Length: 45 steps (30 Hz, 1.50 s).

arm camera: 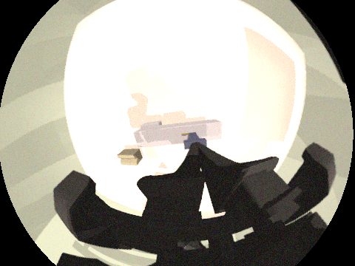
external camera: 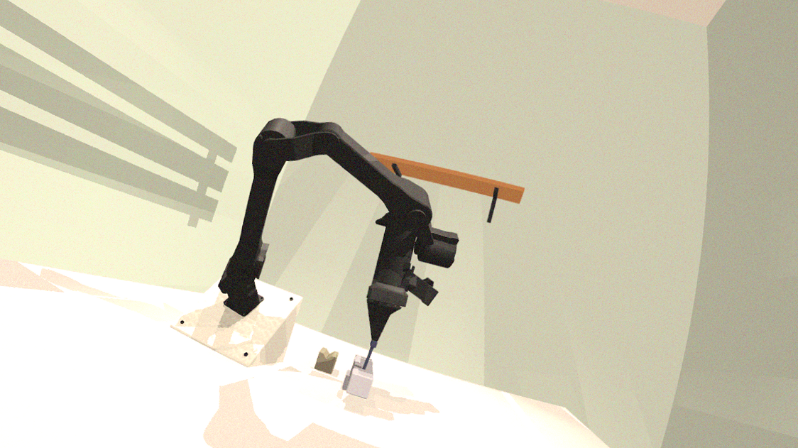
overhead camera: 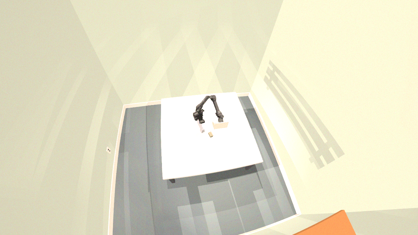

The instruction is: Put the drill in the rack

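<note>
Clenched end effector meets dark blue tool at the pale block

The end effector (overhead camera: 201,120) (external camera: 374,340) (arm camera: 195,145) is clenched, its tips drawn together and pointing down, with nothing seen gripped between them. Directly beneath the tips, touching as far as the views show, is the head of a slim dark blue tool (external camera: 369,355) (arm camera: 194,141). Its shaft leans slightly and runs down to the pale lilac block (overhead camera: 201,130) (external camera: 359,384) (arm camera: 174,133). Whether this blue tool is the key or the drill cannot be told. A small brownish-yellow tip (arm camera: 185,134) shows beside the blue head in the wrist view, too little of it to identify.

The long lilac block lies on the table (overhead camera: 186,160) (external camera: 90,376) (arm camera: 185,55), inward from all four edges. Near one end of it, and apart from it, sits a tan V-notched block (overhead camera: 210,134) (external camera: 326,361) (arm camera: 129,157), nothing lying in its notch.

The black arm (overhead camera: 216,105) (external camera: 359,162) arches from a cream wedge-shaped base (overhead camera: 220,125) (external camera: 278,340). In the top view its elbow reaches toward the upper table edge, and the base stands between the V-notched block and the right edge. Beyond the table, an orange shelf board (overhead camera: 330,225) (external camera: 463,180) is on the wall.
</note>
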Each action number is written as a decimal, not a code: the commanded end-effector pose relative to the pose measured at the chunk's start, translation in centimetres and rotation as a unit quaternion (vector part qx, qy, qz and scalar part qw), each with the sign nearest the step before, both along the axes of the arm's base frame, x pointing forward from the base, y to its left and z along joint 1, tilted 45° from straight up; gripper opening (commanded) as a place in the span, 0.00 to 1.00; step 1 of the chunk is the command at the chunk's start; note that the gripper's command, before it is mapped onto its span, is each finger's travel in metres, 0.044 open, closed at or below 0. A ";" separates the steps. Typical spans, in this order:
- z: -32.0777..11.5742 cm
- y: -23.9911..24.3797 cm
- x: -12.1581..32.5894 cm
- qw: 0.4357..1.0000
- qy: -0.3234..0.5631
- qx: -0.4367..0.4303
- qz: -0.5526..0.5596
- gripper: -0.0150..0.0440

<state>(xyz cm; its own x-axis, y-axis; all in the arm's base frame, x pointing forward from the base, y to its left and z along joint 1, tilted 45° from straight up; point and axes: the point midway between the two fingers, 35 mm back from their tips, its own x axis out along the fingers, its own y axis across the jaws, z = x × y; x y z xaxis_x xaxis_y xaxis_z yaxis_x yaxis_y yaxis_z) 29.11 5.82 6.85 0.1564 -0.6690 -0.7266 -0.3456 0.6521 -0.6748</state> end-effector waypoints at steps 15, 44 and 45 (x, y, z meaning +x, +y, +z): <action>-1.2 -2.1 0.1 1.000 0.015 -0.016 -0.017 0.34; -12.2 6.6 -3.8 0.781 0.436 -0.093 0.437 1.00; -12.8 6.6 -4.1 0.763 0.451 -0.096 0.453 1.00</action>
<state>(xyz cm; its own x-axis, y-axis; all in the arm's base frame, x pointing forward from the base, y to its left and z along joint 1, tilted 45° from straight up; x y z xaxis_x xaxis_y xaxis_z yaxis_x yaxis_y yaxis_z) 27.43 11.72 -0.19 0.1223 -0.6909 -0.7125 -0.9373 0.1557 -0.3118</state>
